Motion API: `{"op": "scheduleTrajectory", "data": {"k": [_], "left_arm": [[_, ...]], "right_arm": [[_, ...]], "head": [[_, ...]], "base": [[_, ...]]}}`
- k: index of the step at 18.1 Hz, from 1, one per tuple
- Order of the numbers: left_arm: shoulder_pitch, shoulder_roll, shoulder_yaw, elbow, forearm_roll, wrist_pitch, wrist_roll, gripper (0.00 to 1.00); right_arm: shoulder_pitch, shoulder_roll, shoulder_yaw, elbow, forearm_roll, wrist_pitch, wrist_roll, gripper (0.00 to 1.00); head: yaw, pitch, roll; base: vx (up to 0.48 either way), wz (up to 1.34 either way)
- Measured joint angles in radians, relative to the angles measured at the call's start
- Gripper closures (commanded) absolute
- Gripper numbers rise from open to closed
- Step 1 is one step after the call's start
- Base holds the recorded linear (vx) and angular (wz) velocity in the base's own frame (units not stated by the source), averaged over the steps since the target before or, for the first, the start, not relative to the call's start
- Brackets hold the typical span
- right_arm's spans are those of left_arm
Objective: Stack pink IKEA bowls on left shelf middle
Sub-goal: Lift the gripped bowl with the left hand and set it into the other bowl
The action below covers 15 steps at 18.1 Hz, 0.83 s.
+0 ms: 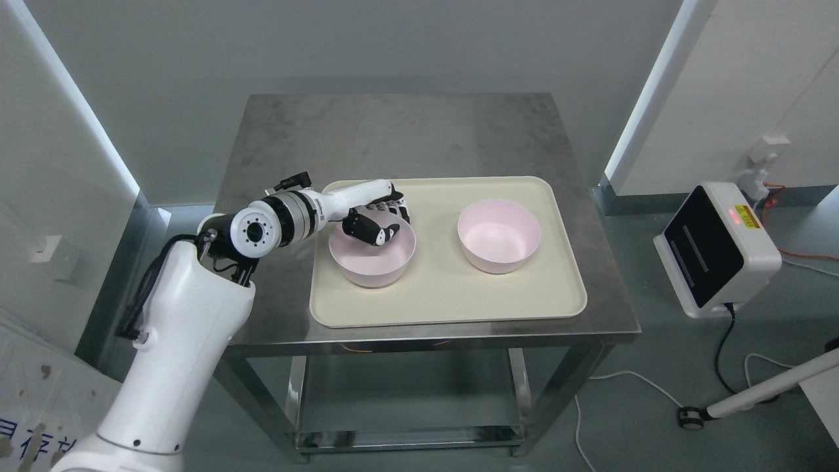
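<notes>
The left hand (375, 219) is reaching in from the lower left and sitting over the far rim of the left pink bowl (371, 252). Its thumb is hanging inside the bowl while the other fingers (397, 208) are curling down behind the far wall, so the rim is lying between them; whether the grip is fully closed on the rim cannot be told. This bowl is resting on the left part of a cream tray (446, 295). A second pink bowl (499, 236) is standing on the tray's right part, well apart from the hand and untouched. The tray is lying on a steel table (406, 131). A white box with a dark face (718, 249) is sitting on the floor to the right
</notes>
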Motion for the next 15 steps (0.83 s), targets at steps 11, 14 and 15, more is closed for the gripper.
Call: {"op": "scheduleTrajectory", "data": {"k": [11, 14, 15], "left_arm": [[-0.164, -0.081, -0.008, 0.006, 0.072, 0.086, -0.004, 0.99], [-0.194, -0.095, -0.109, 0.012, 0.125, 0.089, 0.043, 0.99], [-0.2, -0.098, -0.142, 0.018, 0.139, 0.092, 0.073, 0.99]], "right_arm": [[0.0, 0.0, 0.0, 0.0, 0.0, 0.0, 0.0, 0.0], [0.0, 0.0, 0.0, 0.0, 0.0, 0.0, 0.0, 0.0], [0.0, 0.0, 0.0, 0.0, 0.0, 0.0, 0.0, 0.0]], "head": [[0.0, 0.0, 0.0], [0.0, 0.0, 0.0], [0.0, 0.0, 0.0]], "base": [[0.0, 0.0], [0.0, 0.0], [0.0, 0.0]]}}
